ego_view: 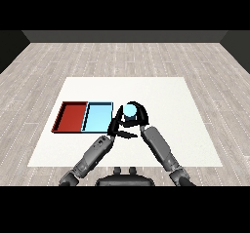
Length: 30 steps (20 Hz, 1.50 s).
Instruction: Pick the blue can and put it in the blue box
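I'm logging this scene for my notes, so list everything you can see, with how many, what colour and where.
table: one, white, centre of the grey plank floor.
red tray: one, red, on the table's left part.
light blue tray: one, light blue, directly right of the red tray, side by side.
blue can: one, light blue, just right of the light blue tray, outside it, inside the right hand's curled fingers.
left hand: one, black on a grey forearm, beside the light blue tray's right edge, below the can.
right hand: one, black on a grey forearm, curled round the can.
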Motion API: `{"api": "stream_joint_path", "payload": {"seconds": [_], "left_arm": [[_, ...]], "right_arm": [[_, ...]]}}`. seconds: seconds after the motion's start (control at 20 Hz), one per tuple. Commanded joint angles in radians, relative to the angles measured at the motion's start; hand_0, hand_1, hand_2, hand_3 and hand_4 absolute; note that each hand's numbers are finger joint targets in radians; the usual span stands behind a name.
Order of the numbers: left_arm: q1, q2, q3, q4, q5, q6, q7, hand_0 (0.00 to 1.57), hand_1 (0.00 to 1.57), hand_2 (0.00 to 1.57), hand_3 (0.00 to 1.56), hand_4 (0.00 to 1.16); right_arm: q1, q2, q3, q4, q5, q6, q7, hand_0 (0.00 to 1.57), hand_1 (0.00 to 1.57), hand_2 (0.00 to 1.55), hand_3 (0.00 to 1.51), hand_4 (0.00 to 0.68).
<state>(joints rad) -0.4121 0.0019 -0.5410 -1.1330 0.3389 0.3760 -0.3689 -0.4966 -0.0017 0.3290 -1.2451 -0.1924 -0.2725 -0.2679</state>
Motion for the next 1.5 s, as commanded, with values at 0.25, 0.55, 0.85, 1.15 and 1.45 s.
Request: {"api": "stream_joint_path", "payload": {"seconds": [0.25, 0.55, 0.85, 1.15, 1.45], "left_arm": [[-0.086, -0.002, -0.109, 0.060, 0.086, 0.116, -0.009, 0.00, 0.00, 0.00, 0.00, 0.00], [-0.057, -0.002, -0.083, 0.033, 0.063, 0.093, 0.015, 0.00, 0.00, 0.00, 0.00, 0.00], [-0.080, -0.001, -0.044, 0.093, 0.074, 0.036, -0.030, 0.00, 0.00, 0.00, 0.00, 0.00], [-0.067, -0.001, -0.103, 0.132, 0.067, 0.029, -0.078, 0.00, 0.00, 0.00, 0.00, 0.00], [-0.158, -0.001, -0.118, 0.115, 0.126, 0.205, 0.046, 0.00, 0.00, 0.00, 0.00, 0.61]], "right_arm": [[0.026, 0.002, -0.004, 0.024, -0.026, 0.041, -0.064, 1.43, 1.43, 1.46, 1.38, 0.552], [0.001, 0.002, 0.094, 0.041, -0.058, -0.038, -0.064, 1.42, 1.42, 1.46, 1.37, 0.541], [0.030, 0.001, 0.155, -0.003, -0.052, -0.068, -0.036, 1.47, 1.47, 1.47, 1.37, 0.529], [-0.068, 0.001, 0.214, 0.047, -0.087, -0.155, -0.021, 1.44, 1.44, 1.45, 1.35, 0.501], [-0.031, 0.001, 0.199, 0.018, -0.082, -0.134, -0.062, 1.45, 1.45, 1.45, 1.37, 0.498]]}}
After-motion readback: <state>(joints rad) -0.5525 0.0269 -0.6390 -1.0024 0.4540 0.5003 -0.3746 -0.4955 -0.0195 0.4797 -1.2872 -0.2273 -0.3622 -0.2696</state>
